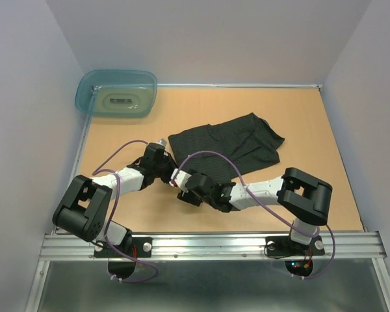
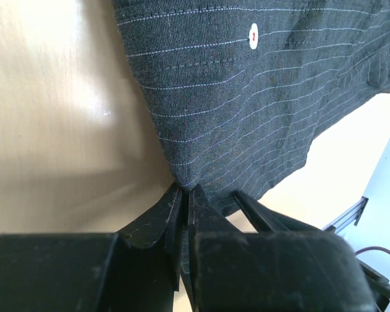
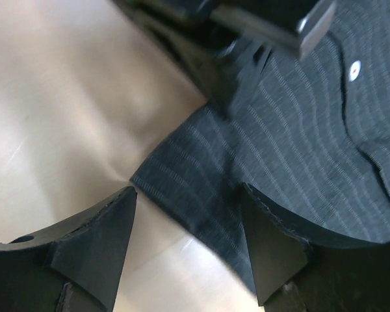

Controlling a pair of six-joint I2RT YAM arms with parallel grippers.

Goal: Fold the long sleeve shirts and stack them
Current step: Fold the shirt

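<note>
The long sleeve shirt (image 1: 229,138), dark with thin pale pinstripes, lies crumpled in the middle of the table. My left gripper (image 1: 167,149) is at its near left corner. In the left wrist view the gripper (image 2: 185,190) is shut on a pinch of the shirt's cloth (image 2: 247,104), below a small white button (image 2: 253,36). My right gripper (image 1: 181,174) sits just in front of the left one. In its own view the right gripper (image 3: 188,192) is open, its fingers either side of the shirt's hem corner (image 3: 182,175). The left gripper (image 3: 247,45) shows at the top of that view.
A translucent teal tub (image 1: 117,93) stands at the far left corner of the wooden table (image 1: 325,130). Grey walls close in the left, back and right sides. A metal rail (image 1: 208,244) runs along the near edge, carrying both arm bases.
</note>
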